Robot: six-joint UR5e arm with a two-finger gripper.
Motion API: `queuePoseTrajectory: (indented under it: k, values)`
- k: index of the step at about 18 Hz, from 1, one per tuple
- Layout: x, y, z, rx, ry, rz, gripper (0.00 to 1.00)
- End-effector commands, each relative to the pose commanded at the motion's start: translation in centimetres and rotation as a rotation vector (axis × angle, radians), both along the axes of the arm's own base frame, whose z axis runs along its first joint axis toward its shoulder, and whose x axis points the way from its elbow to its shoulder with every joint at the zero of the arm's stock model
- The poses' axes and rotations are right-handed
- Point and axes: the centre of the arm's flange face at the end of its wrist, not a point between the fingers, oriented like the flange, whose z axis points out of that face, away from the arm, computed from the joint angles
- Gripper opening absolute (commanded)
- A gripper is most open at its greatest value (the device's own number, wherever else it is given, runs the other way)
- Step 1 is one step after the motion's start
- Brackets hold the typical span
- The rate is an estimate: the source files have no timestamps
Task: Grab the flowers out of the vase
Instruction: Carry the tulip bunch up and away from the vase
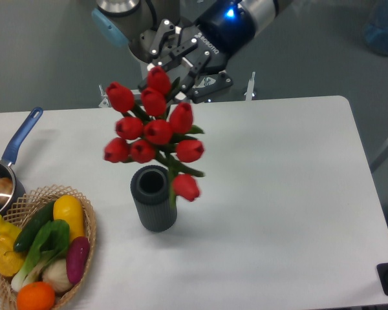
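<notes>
Now the gripper (181, 72) is hanging over the far edge of the table (284, 194), at about 12 o'clock from the vase (154, 199), with its fingers (210, 81) closing on the top of the flowers (156, 131) from either side; the uppermost bud is sitting between the dark fingers, though whether the pads are pressing on bud or on stem I cannot tell.

Red tulip buds are spreading in a loose cluster below the gripper, and the bunch is tilting so that its lower end is pointing toward 5 o'clock. Green stems and leaves are trailing down past the right side of the vase's rim, and the lowest bud is hanging just beside the vase at its 2 o'clock. The stems are looking clear of the mouth, which is showing as an open dark circle, but the very tips are hidden behind that bud.

The vase is standing upright on the table. At 9 o'clock from it a blue-handled saucepan (6, 174) is sitting at the left edge, and at 8 o'clock a wicker basket (89, 229) is holding colourful vegetables (48, 252).
</notes>
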Motion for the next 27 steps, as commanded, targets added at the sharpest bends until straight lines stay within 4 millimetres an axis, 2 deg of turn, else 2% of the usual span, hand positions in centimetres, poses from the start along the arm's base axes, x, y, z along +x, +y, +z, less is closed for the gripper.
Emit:
queuePoseTrajectory:
  k: [4,6,11,13,16,17,27]
  values:
    - [-1.8,-1.3,0.0,0.044,-0.024,0.025,0.43]
    - [-2.6,-1.3,-0.3,0.054,-0.023,0.026,0.43]
    - [-4.8,-1.0,-2.2,0.058,-0.020,0.035,0.43]
    - [-5.7,-1.8,-2.5,0.057,-0.023,0.055,0.43]
    - [-6.2,-2.2,-2.5,0.064,-0.020,0.063,0.43]
    - [-6.3,-2.4,-2.5,0.065,-0.019,0.066,0.39]
    - [-6.6,-2.3,-3.0,0.065,-0.017,0.066,0.39]
